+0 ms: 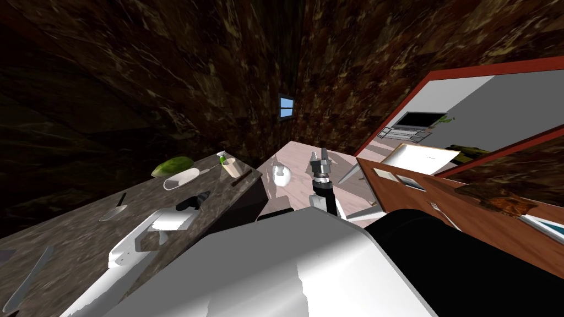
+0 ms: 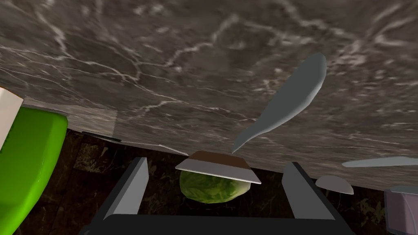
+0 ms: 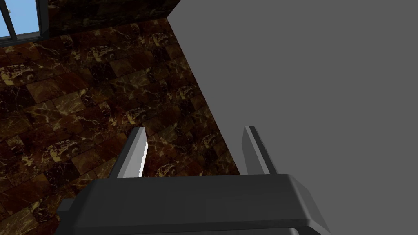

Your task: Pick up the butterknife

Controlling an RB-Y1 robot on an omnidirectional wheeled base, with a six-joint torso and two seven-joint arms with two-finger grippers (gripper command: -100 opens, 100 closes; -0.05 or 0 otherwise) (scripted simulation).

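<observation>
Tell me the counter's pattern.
The counter is dark grey with pale, marble-like veins, clearest in the left wrist view.

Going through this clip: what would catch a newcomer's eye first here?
The bright green lettuce sits near the far edge of the dark marble counter on my left, the most vivid thing here. The left claw, open, reaches over that counter, with a grey tapered utensil lying on the marble ahead of it. The right claw, open, is raised at centre.
</observation>
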